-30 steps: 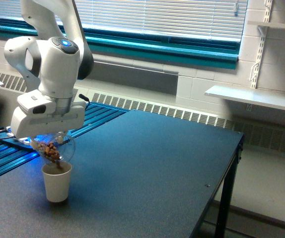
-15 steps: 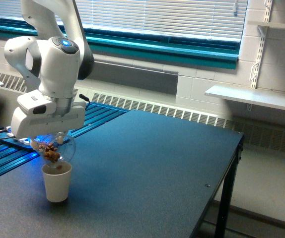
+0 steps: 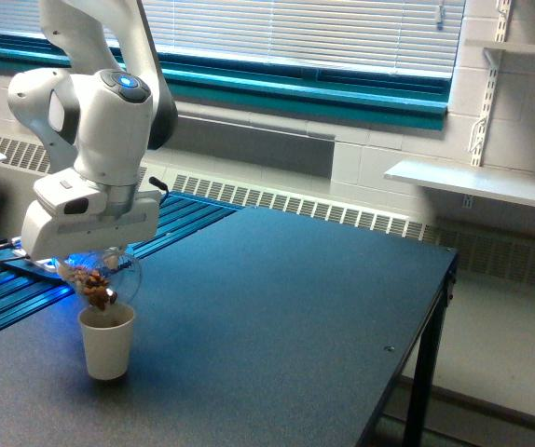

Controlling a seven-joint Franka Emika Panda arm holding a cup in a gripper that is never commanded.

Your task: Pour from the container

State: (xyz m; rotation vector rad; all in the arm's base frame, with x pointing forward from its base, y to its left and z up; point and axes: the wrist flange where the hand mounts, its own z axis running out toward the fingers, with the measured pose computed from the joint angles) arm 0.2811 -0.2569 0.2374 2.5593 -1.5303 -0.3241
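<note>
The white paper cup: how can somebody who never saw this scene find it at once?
Find the dark table and follow it to the exterior view's left, under the white gripper. The paper cup stands there, upright and opaque white, unlike the clear container tilted above it.

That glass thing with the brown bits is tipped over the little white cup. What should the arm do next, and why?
Probably tip the clear container a little further. It hangs tilted just above the white paper cup on the dark table, and brown pieces still sit bunched near its lower edge, so more can fall in. The fingers are hidden behind the gripper body, so the grasp itself cannot be judged.
</note>
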